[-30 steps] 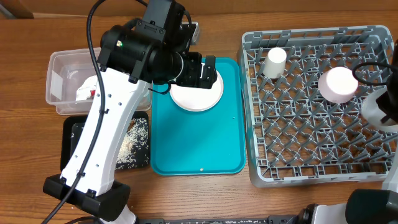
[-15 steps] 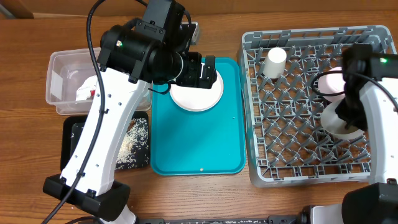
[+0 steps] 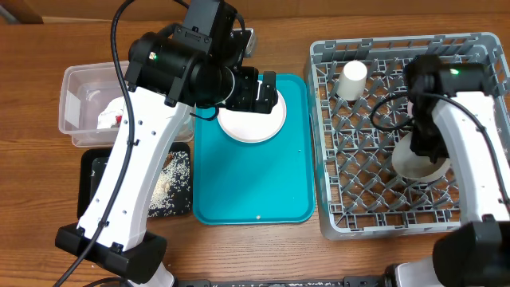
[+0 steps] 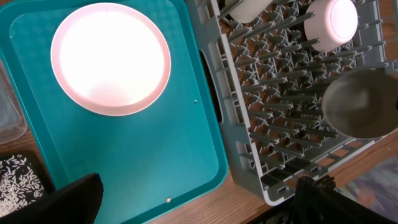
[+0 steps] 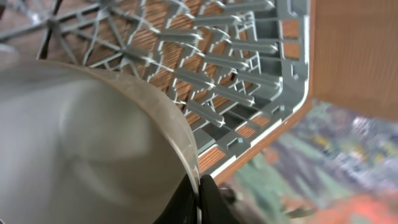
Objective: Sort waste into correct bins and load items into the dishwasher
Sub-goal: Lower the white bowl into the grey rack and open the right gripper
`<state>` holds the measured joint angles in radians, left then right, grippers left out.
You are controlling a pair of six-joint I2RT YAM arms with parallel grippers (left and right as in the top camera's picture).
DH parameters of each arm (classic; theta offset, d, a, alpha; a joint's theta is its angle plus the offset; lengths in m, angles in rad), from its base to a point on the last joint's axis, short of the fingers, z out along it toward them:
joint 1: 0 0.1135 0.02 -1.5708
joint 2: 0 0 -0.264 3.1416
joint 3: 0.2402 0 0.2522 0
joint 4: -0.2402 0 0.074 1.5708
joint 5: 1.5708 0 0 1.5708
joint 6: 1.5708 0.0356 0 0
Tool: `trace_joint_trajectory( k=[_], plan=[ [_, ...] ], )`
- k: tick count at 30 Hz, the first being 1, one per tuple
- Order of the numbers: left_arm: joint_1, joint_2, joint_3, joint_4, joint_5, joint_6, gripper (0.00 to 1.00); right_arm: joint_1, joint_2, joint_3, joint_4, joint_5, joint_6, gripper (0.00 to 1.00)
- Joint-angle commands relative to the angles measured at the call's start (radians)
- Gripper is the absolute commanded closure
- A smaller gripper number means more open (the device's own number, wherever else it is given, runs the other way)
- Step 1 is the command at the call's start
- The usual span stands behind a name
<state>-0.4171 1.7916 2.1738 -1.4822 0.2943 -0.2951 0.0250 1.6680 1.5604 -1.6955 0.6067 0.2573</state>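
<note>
The white round plate point(image 3: 252, 121) point(image 4: 111, 58) lies at the far end of the teal tray point(image 3: 255, 179). My left gripper point(image 3: 263, 92) point(image 4: 199, 202) hovers above it, open and empty. The grey dish rack point(image 3: 358, 191) point(image 4: 273, 137) holds an upturned white cup point(image 3: 351, 79) and a faintly pink bowl point(image 4: 333, 22). My right gripper point(image 5: 199, 186) is shut on the rim of a white bowl point(image 3: 418, 162) point(image 5: 81, 143) point(image 4: 360, 102), holding it over the rack's middle right. A white napkin and a red wrapper point(image 3: 118, 119) sit in the clear tub point(image 3: 76, 88).
The black tray point(image 3: 100, 171) in front of the tub holds pale crumbs point(image 3: 171, 183). One small crumb point(image 4: 168, 200) lies on the teal tray near its front edge. Bare wooden table point(image 3: 255, 255) runs along the front of the trays and rack.
My right arm has swung in from the right edge over the rack, carrying the white bowl leftward, and now covers the pink bowl from above. The left arm has not moved.
</note>
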Motion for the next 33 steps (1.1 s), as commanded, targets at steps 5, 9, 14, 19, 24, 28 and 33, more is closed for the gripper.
trace_joint_trajectory(
  k=[5,9,14,19,24,28,33],
  plan=[
    [0.002,-0.003,0.01,-0.002,-0.014,0.011,0.0,0.032,0.07,-0.002,0.001,0.277,-0.129,0.96],
    [0.002,-0.003,0.01,-0.002,-0.014,0.011,0.0,0.024,0.074,-0.001,0.001,0.507,-0.137,0.96],
    [0.002,-0.003,0.01,-0.002,-0.014,0.011,0.0,0.025,0.074,-0.001,0.001,0.451,-0.202,0.96],
    [0.002,-0.003,0.01,-0.002,-0.014,0.011,0.0,-0.055,0.077,-0.001,0.08,0.493,-0.387,0.96],
    [0.002,-0.003,0.01,-0.002,-0.014,0.011,0.0,-0.187,0.095,-0.001,0.155,0.492,-0.444,0.96],
    [0.002,-0.003,0.01,-0.002,-0.014,0.011,0.0,-0.215,0.097,-0.002,0.198,0.493,-0.449,0.96],
    [0.002,-0.003,0.01,-0.002,-0.014,0.011,0.0,-0.206,0.113,-0.002,0.195,0.468,-0.446,0.96]
  ],
)
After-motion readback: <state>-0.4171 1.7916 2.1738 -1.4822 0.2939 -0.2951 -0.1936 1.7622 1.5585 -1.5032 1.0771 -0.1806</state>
